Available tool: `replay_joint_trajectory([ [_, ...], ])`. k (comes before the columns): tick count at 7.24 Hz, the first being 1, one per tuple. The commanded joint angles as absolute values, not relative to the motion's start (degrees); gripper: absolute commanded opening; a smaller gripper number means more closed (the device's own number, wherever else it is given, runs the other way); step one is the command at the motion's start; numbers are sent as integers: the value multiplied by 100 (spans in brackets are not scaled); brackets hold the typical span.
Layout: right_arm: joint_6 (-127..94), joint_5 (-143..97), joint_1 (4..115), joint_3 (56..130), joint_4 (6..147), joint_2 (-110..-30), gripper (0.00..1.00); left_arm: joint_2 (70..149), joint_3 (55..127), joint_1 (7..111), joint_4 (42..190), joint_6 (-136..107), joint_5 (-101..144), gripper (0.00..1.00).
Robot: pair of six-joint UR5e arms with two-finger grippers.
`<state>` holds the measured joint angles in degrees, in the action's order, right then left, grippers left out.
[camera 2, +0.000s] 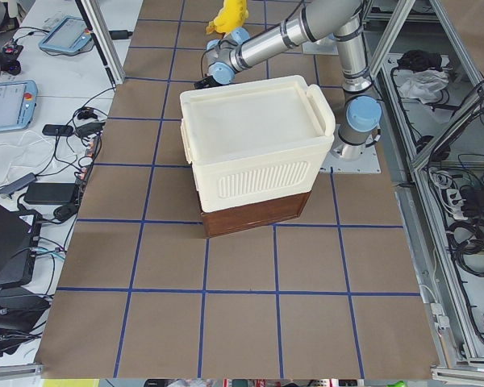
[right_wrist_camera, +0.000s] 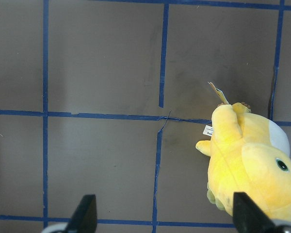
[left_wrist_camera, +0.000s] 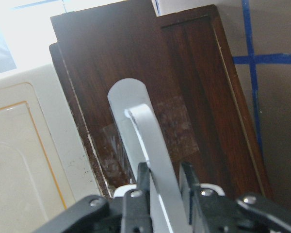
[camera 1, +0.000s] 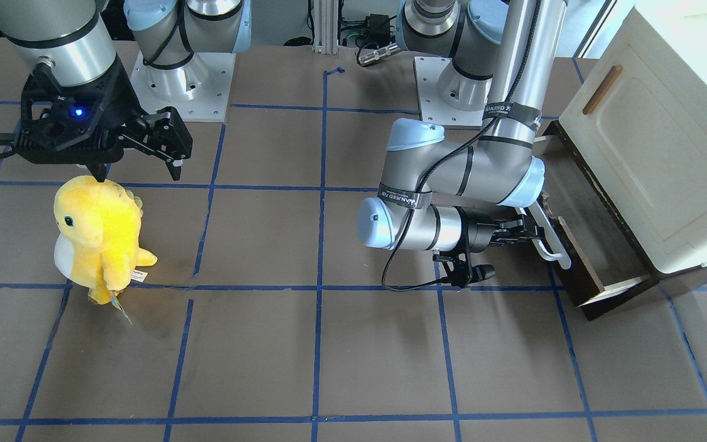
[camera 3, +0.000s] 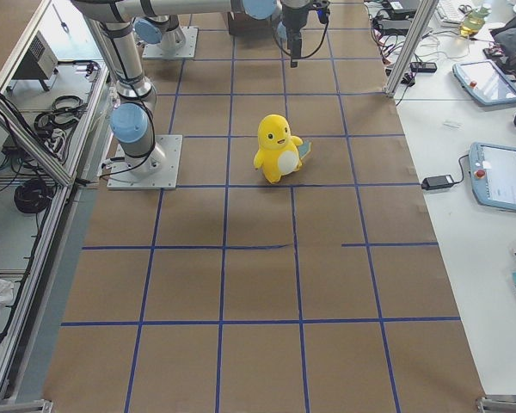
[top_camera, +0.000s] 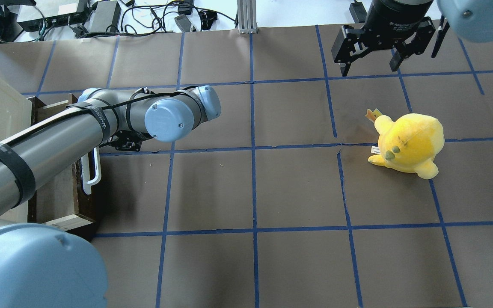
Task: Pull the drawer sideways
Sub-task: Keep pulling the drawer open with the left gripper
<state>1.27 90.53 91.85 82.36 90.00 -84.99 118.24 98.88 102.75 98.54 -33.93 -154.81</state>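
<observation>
The drawer (camera 1: pixel 593 236) has a dark brown front (left_wrist_camera: pixel 194 97) and a pale inside, and stands partly open under the cream-white cabinet (camera 1: pixel 654 135). Its long white loop handle (camera 1: pixel 551 244) also shows in the overhead view (top_camera: pixel 90 171). My left gripper (camera 1: pixel 522 233) is shut on this handle (left_wrist_camera: pixel 150 141), one finger on each side of the bar. My left gripper (left_wrist_camera: pixel 162 170) is mostly hidden under the arm in the overhead view. My right gripper (top_camera: pixel 368 64) is open and empty, held above the table far from the drawer.
A yellow plush toy (camera 1: pixel 99 236) stands on the brown table below my right gripper (right_wrist_camera: pixel 165 218), and shows in the overhead view (top_camera: pixel 409 143). The cabinet (camera 2: pixel 254 145) stands on the table on my left. Blue tape lines grid the table.
</observation>
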Motion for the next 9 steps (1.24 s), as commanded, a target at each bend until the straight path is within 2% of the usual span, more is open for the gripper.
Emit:
replay_joint_trajectory([
  [1,123,9053,9185,8235,9000,-8499,100,11830,9879,10345,9835,-3393,-15442,32],
  [4,123,9053,9185,8235,9000,-8499,100,11795,9879,10389,9835,-3393,-15442,37],
  [5,123,9053,9185,8235,9000,-8499,100,11786,9879,10397,9826,-3393,-15434,58],
  [6,123,9053,9185,8235,9000,-8499,100,11777,9879,10397,9817,-3401,-15442,84],
  [7,123,9053,9185,8235,9000,-8499,100,11760,9879,10415,9800,-3401,-15373,93],
  [9,123,9053,9185,8235,9000,-8499,100,11690,9408,10468,9782,-3184,-14787,94],
])
